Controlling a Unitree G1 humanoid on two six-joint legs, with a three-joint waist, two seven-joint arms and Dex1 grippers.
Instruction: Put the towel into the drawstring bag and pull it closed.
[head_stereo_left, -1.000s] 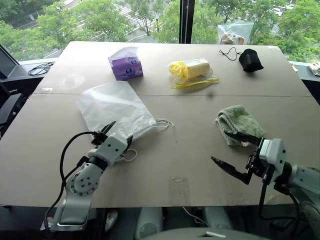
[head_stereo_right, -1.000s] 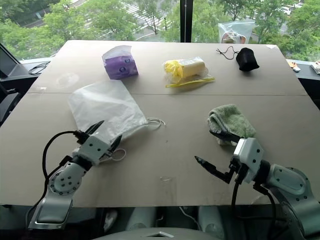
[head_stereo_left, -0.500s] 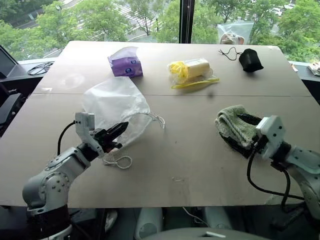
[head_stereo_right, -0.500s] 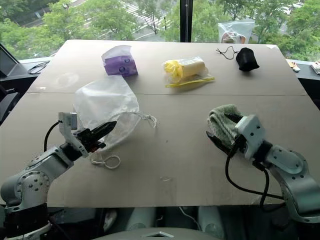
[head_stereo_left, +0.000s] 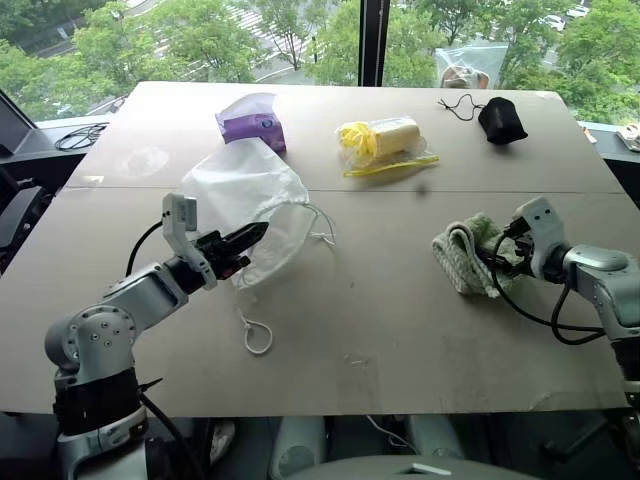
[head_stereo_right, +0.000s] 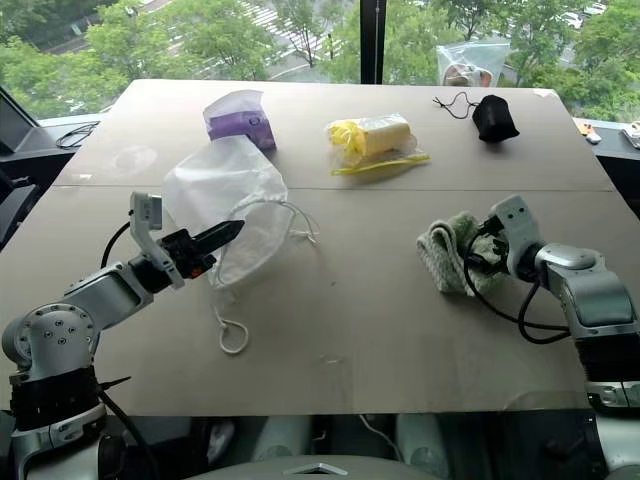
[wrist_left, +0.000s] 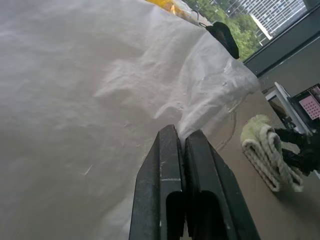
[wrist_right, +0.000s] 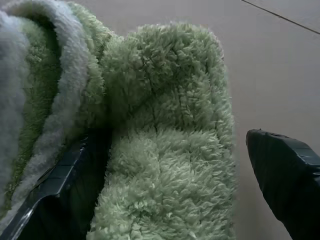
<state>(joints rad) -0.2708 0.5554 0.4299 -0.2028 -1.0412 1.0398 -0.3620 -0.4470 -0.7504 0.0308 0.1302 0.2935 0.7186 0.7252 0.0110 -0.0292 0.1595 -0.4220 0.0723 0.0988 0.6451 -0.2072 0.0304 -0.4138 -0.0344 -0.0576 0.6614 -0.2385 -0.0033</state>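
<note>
Since a second ago: bag mouth lifted, right arm advanced onto towel.
On the worktop (head_stereo_left: 400, 330), the drawstring bag (head_stereo_left: 245, 195) at 9 o'clock is pinched by the shut left end effector (head_stereo_left: 243, 238); the towel (head_stereo_left: 468, 255) at 3 o'clock is straddled by the wide-open right end effector (wrist_right: 165, 200). Closing on it is called for next.

Left pincer (wrist_left: 181, 137) had its two black fingers pressed together, pinching the white drawstring bag (wrist_left: 90, 100), whose crinkled fabric billowed across most of the view. Beyond it, the green towel (wrist_left: 265, 152) lay folded on the worktop (wrist_left: 250, 210), with the right pincer (wrist_left: 300, 147) at its far edge. A black pouch (wrist_left: 223, 37) sat farther off.
</note>
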